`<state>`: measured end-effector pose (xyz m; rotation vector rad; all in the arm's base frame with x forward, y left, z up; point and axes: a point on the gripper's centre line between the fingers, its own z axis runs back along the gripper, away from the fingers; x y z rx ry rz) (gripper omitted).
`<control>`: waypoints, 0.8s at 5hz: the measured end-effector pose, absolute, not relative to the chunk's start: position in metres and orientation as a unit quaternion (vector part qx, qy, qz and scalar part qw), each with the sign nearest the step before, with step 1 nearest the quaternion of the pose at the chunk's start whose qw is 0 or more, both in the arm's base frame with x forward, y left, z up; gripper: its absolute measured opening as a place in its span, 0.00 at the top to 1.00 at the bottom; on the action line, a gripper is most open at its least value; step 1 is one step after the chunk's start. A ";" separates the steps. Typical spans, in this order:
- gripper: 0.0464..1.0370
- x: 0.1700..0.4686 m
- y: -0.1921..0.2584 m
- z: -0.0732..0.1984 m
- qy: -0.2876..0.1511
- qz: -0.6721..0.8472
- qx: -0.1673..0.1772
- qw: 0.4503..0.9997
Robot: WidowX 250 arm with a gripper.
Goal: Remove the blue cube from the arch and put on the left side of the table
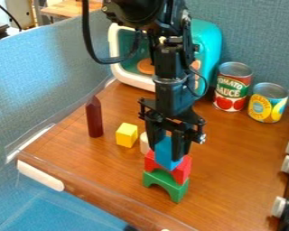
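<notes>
My gripper [169, 146] hangs down at the centre of the camera view, with one finger on each side of the blue cube [166, 155]. The fingers look closed against the cube's sides. Below it the cube meets a red block [182, 170], which lies on top of the green arch [166, 183]. The arch stands upright on the wooden table [231, 180]. The cube's upper part is partly hidden between the fingers.
Left of the stack are a yellow cube [127, 135], a dark red pointed block [94, 117] and a pale cylinder [144, 143] partly behind the gripper. Two cans [232, 86] [268, 103] and a teal toy oven [208, 45] stand behind. Knobs [279, 206] line the right edge.
</notes>
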<state>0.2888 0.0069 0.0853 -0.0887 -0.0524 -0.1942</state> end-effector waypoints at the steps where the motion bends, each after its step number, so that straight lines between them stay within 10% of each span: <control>1: 0.48 0.287 0.015 0.088 -0.026 -0.079 -0.042 0.996; 4: 0.48 0.299 0.059 0.115 -0.069 -0.009 -0.034 0.997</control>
